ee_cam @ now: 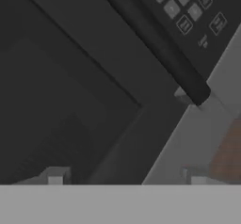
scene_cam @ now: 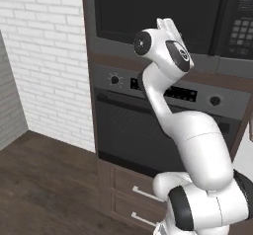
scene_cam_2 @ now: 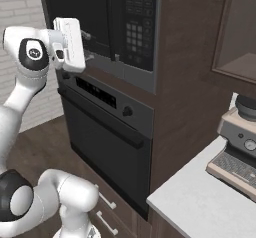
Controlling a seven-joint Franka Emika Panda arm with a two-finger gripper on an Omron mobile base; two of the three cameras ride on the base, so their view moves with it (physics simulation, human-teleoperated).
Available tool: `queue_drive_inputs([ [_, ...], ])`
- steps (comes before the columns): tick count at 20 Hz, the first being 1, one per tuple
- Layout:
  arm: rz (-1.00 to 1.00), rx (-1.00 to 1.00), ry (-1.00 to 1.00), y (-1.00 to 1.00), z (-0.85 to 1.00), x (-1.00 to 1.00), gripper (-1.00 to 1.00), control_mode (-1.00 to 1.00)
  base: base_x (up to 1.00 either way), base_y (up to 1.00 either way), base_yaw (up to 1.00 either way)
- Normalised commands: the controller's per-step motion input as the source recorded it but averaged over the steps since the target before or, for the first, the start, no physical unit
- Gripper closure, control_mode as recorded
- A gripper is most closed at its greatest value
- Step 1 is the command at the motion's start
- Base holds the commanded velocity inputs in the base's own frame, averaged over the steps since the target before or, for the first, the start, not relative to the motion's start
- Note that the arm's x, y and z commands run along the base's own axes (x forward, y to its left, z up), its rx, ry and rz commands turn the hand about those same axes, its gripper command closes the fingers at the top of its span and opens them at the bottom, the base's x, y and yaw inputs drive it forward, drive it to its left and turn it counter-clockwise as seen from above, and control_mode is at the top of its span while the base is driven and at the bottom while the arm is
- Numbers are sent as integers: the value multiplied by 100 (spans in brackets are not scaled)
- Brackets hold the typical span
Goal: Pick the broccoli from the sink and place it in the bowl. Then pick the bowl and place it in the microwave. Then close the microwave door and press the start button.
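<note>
Black glass of the microwave door (scene_cam_2: 82,17) sits shut, flush in the microwave (scene_cam: 163,12), with the gripper (scene_cam_2: 86,46) close against its lower part. Its fingers (ee_cam: 55,176) stand apart, holding nothing. The keypad (scene_cam_2: 134,34) lies to the gripper's right (up and right in the hand view), past the vertical handle bar (ee_cam: 160,44), so the start button probably wants a sideways reach. Button markings are too blurred to read.

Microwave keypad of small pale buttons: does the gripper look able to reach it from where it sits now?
Probably yes. The gripper sits right at the closed black microwave door, and the keypad lies just beside it with the door's handle bar between them.
</note>
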Motion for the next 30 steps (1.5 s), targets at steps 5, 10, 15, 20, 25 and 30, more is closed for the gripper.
queue_drive_inputs([
  [5,0,0,-6,-23,58,-100,-100,-100,0,0,0],
  [10,2,-12,14,0,46,-93,-100,-100,0,0,0],
  [15,10,-20,23,0,24,-90,-100,-100,0,0,0],
  [20,8,-24,29,0,4,-63,-100,-100,0,0,0],
  [25,10,-24,25,-11,-15,-59,100,-100,0,0,0],
  [30,8,-14,-2,-11,-11,-46,100,-100,0,0,0],
])
